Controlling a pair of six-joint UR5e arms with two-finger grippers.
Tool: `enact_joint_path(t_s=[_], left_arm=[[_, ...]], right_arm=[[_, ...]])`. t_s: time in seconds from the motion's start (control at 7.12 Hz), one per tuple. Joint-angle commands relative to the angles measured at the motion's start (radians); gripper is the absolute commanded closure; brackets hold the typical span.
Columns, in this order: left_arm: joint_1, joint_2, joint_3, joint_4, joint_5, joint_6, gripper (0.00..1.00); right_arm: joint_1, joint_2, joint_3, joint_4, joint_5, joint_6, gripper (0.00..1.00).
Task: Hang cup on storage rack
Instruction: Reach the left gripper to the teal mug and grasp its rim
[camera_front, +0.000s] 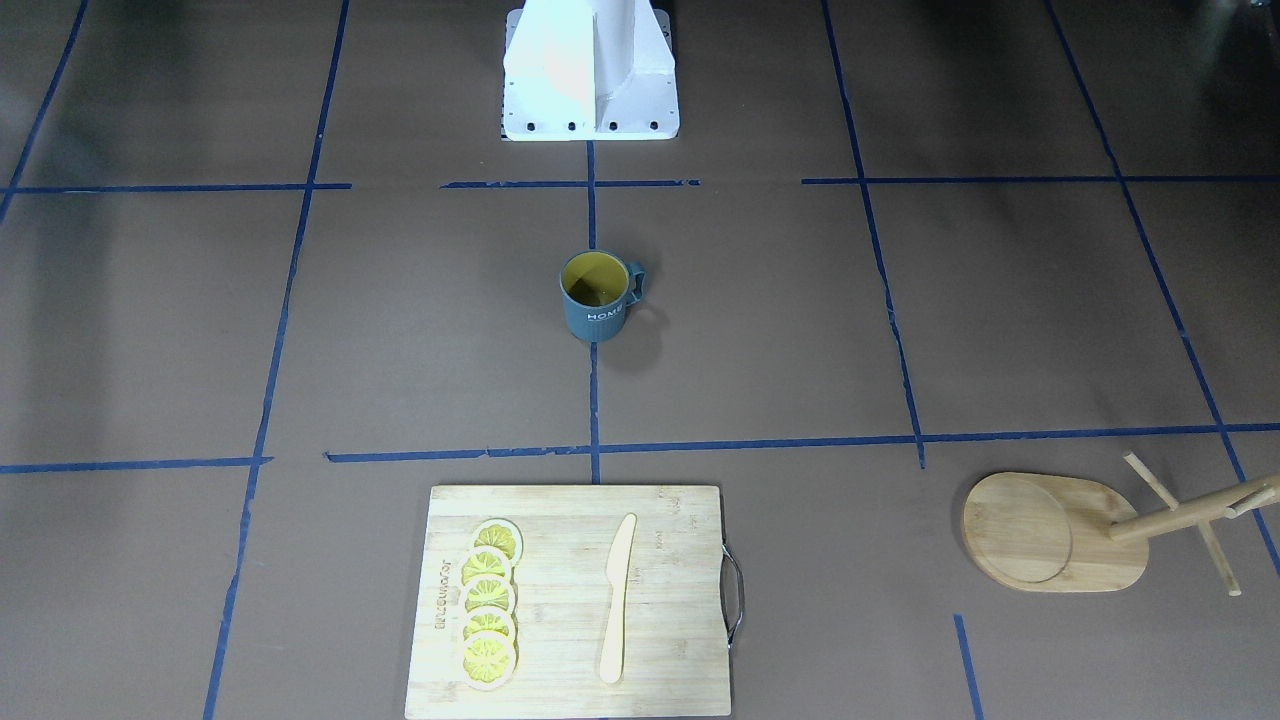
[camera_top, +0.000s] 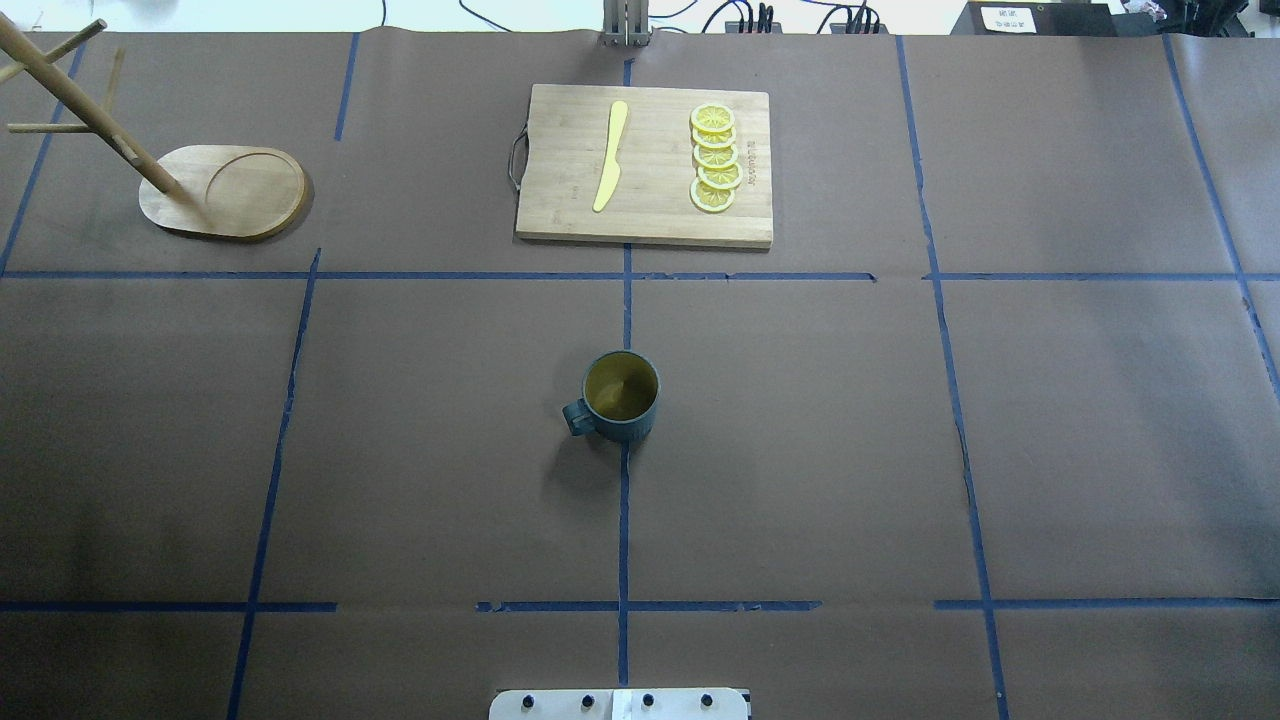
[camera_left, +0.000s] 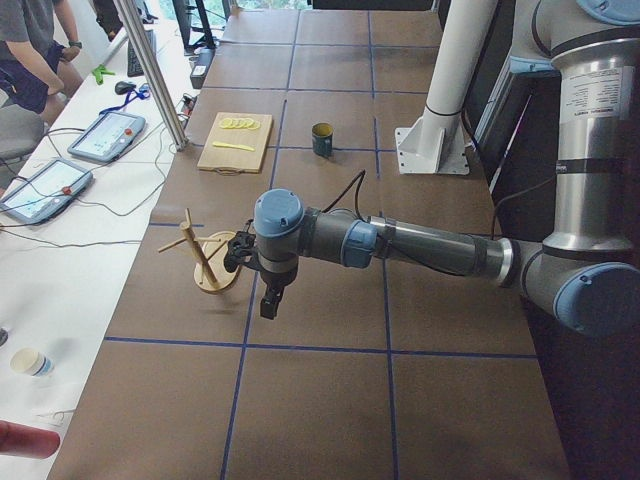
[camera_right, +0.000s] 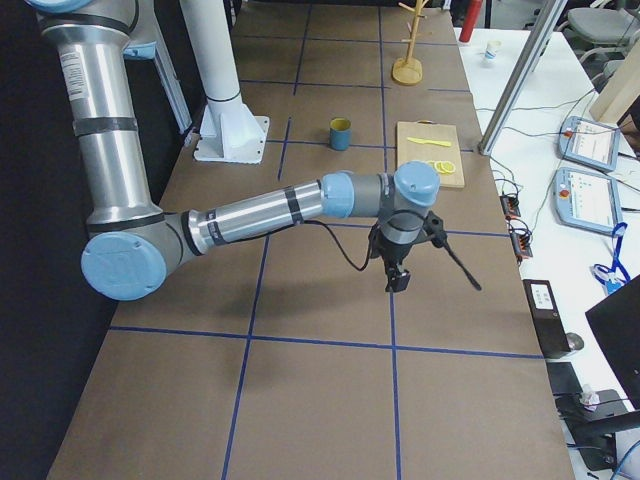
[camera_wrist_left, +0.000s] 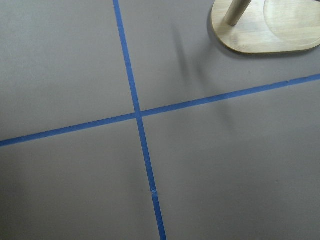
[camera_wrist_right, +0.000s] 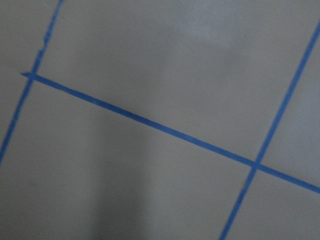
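Note:
The cup (camera_front: 595, 297), dark blue-grey with a yellow inside and white "HOME" lettering, stands upright at the table's middle, and also shows in the overhead view (camera_top: 620, 395). The storage rack (camera_top: 225, 190), a light wooden mug tree with an oval base, stands at the far left corner; its base shows in the left wrist view (camera_wrist_left: 260, 35). My left gripper (camera_left: 270, 305) hangs over the table near the rack. My right gripper (camera_right: 398, 282) hangs over bare table, far from the cup. Both show only in side views, so I cannot tell whether they are open or shut.
A bamboo cutting board (camera_top: 645, 165) with a wooden knife (camera_top: 610, 155) and several lemon slices (camera_top: 715, 160) lies beyond the cup. Blue tape lines grid the brown table. The robot's white pedestal (camera_front: 590, 70) stands at the near edge. A white desk runs along the table's far edge.

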Motion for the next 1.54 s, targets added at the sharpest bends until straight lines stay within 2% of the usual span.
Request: enact_joint_path(t_s=[0.0, 0.14, 0.42, 0.56, 0.7, 0.84, 1.12, 1.4], left_arm=[[0.036, -0.005, -0.012, -0.150, -0.002, -0.002, 0.00], [0.093, -0.005, -0.024, -0.279, -0.013, -0.015, 0.00], [0.251, -0.004, -0.018, -0.663, -0.014, -0.185, 0.00], [0.359, -0.037, -0.023, -0.756, 0.027, -0.192, 0.00], [0.467, -0.081, -0.018, -0.827, 0.112, -0.207, 0.00], [0.562, -0.135, 0.006, -0.843, 0.139, -0.207, 0.00], [0.671, -0.276, 0.081, -0.869, 0.206, -0.207, 0.00], [0.942, -0.304, 0.106, -0.996, 0.527, -0.289, 0.00]], right_arm=[[0.060, -0.142, -0.003, 0.040, -0.003, -0.027, 0.00], [0.060, -0.140, 0.009, 0.069, -0.003, 0.023, 0.00], [0.057, -0.135, 0.000, 0.155, -0.003, 0.098, 0.00], [0.057, -0.132, 0.000, 0.157, -0.003, 0.098, 0.00], [0.057, -0.131, 0.000, 0.157, -0.003, 0.098, 0.00], [0.055, -0.129, 0.003, 0.157, -0.001, 0.098, 0.00], [0.055, -0.128, 0.003, 0.157, 0.000, 0.098, 0.00], [0.055, -0.128, 0.003, 0.157, -0.001, 0.098, 0.00]])
